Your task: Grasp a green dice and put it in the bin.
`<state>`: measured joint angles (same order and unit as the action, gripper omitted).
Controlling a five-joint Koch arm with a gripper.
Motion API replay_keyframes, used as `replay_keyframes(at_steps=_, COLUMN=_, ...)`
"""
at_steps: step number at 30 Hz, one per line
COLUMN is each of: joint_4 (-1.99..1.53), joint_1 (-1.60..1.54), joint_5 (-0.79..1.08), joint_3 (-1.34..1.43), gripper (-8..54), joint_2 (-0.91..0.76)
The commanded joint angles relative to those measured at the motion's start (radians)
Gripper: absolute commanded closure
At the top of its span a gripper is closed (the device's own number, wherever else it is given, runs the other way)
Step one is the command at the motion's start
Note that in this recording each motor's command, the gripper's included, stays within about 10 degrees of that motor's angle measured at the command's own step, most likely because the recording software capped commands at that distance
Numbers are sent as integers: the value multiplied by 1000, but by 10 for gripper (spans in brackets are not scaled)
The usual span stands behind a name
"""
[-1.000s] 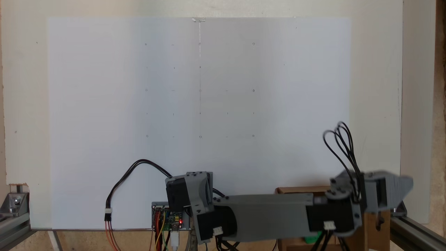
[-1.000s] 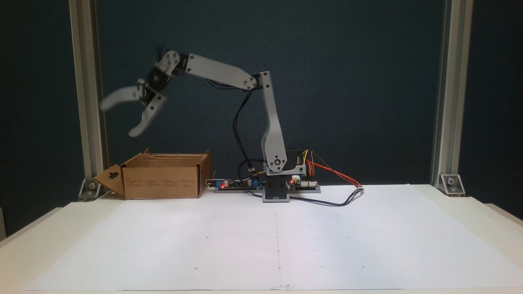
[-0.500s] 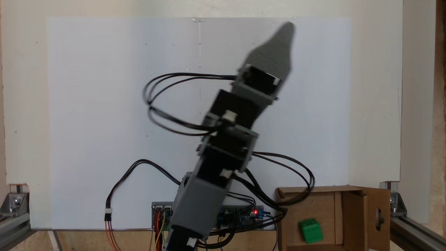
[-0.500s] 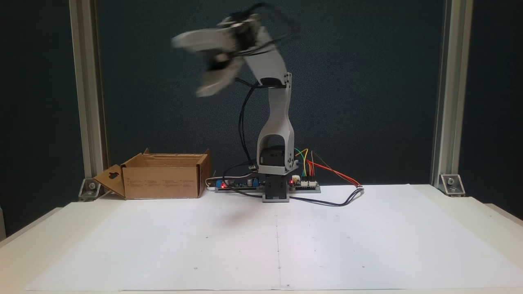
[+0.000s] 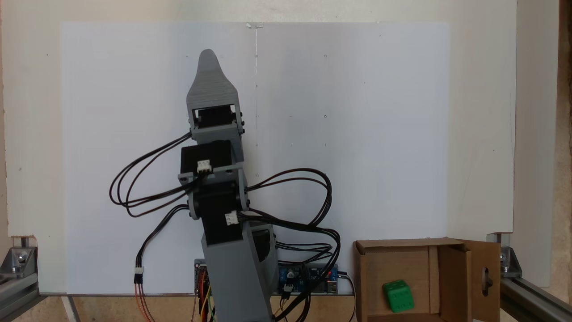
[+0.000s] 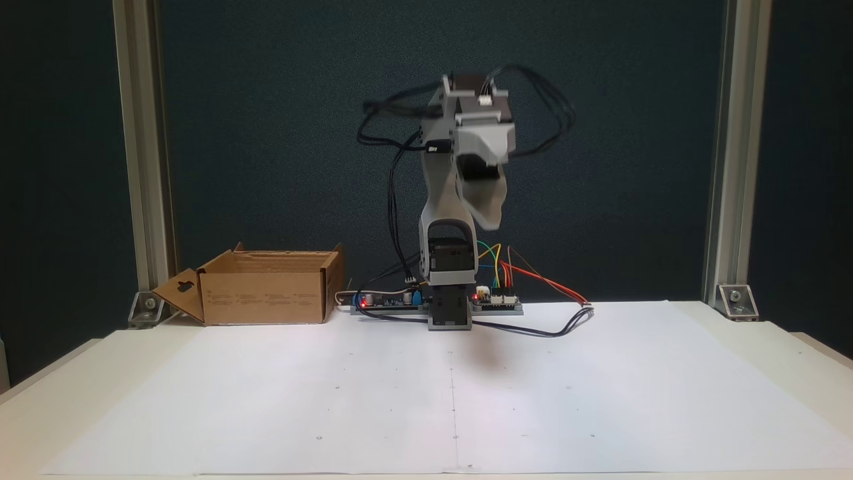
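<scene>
The green dice (image 5: 397, 296) lies on the floor of the bin (image 5: 402, 244), a brown cardboard box with a keyhole cut-out in one flap. The bin (image 6: 266, 293) stands at the back left of the table in the front-facing fixed view, and its walls hide the dice there. My gripper (image 6: 492, 190) hangs high in the air in front of the arm's base, well to the right of the bin, jaws apart and empty. From above, my gripper (image 5: 208, 56) points up the white sheet, with one jaw hiding the other.
A white paper sheet (image 5: 357, 134) with faint marks covers the table. A controller board (image 6: 496, 300) with coloured wires sits beside the arm's base, and black cables loop around the arm. Aluminium posts (image 6: 140, 153) stand at the back corners.
The arm has swung away from above the bin to over the middle of the sheet. The gripper has stayed open. The dice has lain in the bin throughout.
</scene>
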<state>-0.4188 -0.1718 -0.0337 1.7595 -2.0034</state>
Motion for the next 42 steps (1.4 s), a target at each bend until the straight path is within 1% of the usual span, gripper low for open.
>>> replay_keyframes(at_steps=1, joint_4=164, joint_1=20, joint_5=-35, joint_3=38, gripper=1, joint_2=-57)
replay_keyframes(at_steps=6, joint_4=386, joint_1=83, joint_5=-35, joint_3=291, gripper=4, joint_2=-123)
replay_keyframes(at_steps=13, joint_4=688, joint_1=152, joint_5=-35, joint_3=514, gripper=7, joint_2=-202)
replay_keyframes(at_steps=17, joint_4=857, joint_1=152, joint_5=-35, joint_3=600, gripper=8, joint_2=-259)
replay_keyframes(at_steps=29, joint_4=1339, joint_1=150, joint_5=-35, joint_3=838, gripper=10, joint_2=-356)
replay_keyframes(at_steps=42, joint_4=1568, joint_1=164, joint_5=-34, joint_3=1037, gripper=13, joint_2=-365)
